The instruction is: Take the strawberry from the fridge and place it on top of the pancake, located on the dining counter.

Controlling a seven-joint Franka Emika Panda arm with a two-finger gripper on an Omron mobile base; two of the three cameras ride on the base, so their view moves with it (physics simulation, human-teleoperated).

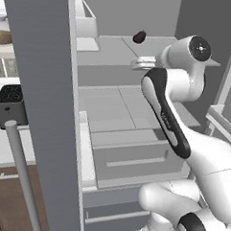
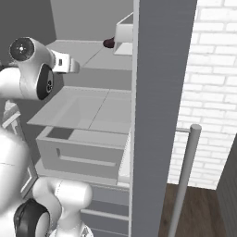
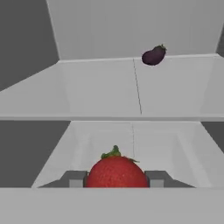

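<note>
The gripper (image 3: 116,178) had its two fingers (image 3: 74,178) pressed against the left and right flanks of the strawberry (image 3: 116,172), so it was clenched on the fruit, not loose. The berry sat squarely between the tips, its green leaf cap at the top of the fruit in the hand view and its broad red body below. Its long axis, stem to tip, seemed to run across the line between the fingers. A grip on the sides like this probably kept the round fruit from rolling out.

The fruit was held inside the open fridge (image 3: 109,30), in front of the near edge of the upper pale shelf (image 3: 100,94), with the lower shelf behind it. At that upper shelf's back edge, right of its middle seam and well apart from the berry, lay a dark purple lump (image 3: 153,55) with a small green stem, tilted up to the right.

From the base cameras the white arm (image 1: 170,115) reached into the fridge between the open doors (image 1: 44,99). The pancake and dining counter were presumably elsewhere, so the carrying step lay ahead.
</note>
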